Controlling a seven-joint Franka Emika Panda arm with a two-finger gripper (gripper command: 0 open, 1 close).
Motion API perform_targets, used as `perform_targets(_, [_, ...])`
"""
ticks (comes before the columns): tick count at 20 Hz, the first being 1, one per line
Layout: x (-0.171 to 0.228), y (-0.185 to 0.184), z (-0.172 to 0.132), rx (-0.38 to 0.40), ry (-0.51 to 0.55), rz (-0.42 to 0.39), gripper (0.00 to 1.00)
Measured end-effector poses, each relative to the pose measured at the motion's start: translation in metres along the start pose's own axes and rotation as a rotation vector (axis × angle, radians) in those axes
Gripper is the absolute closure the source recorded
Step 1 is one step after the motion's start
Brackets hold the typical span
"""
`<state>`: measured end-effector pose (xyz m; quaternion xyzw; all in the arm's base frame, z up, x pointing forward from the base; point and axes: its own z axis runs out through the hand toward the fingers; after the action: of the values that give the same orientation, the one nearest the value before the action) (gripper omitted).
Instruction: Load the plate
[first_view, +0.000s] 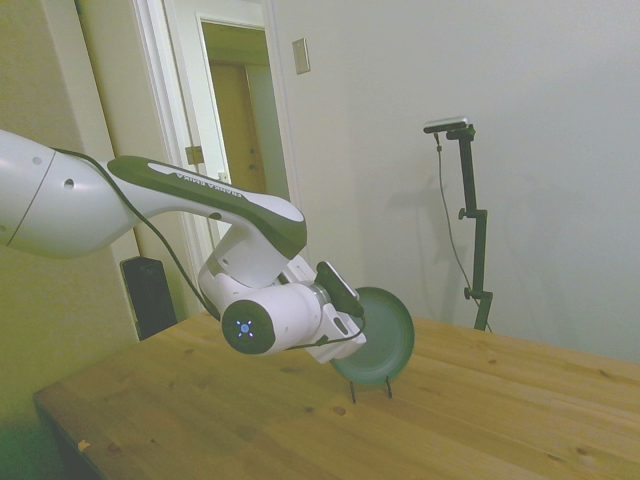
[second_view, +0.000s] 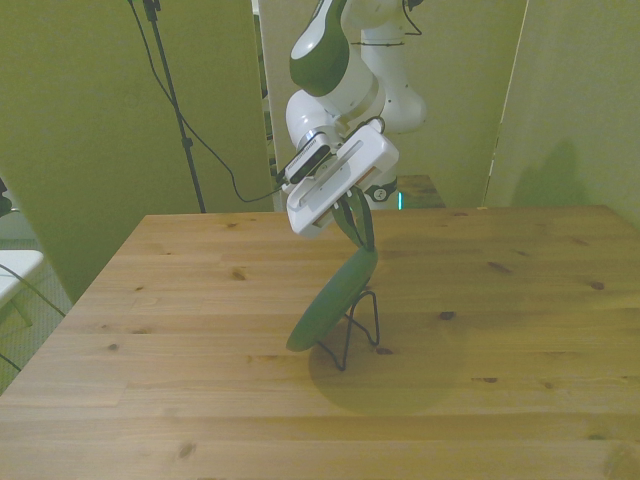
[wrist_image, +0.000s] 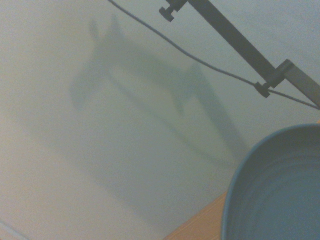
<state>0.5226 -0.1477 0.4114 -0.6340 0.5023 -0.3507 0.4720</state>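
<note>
Plate (second_view: 335, 295) stands on edge, tilted in the wire rack (second_view: 358, 325) mid-table (second_view: 200, 300). Gripper (second_view: 352, 215) at its top rim; I read the jaws closed on it. Risk: releasing while it's leaning, so it rolls out or tips the rack.

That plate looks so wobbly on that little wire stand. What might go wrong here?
Two things, I think. The plate stands on edge and tilted in a thin wire rack, with the gripper at its top rim; if the gripper lets go before the plate sits properly, it may tip or roll out onto the table. The rack also looks light, with nothing visibly holding it down, so a push from the arm might slide or topple it.
</note>
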Motion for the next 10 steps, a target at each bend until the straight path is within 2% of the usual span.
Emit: perform_targets(10, [0.003, -0.0059, 0.0019, 0.01, 0.004, -0.001, 0.0])
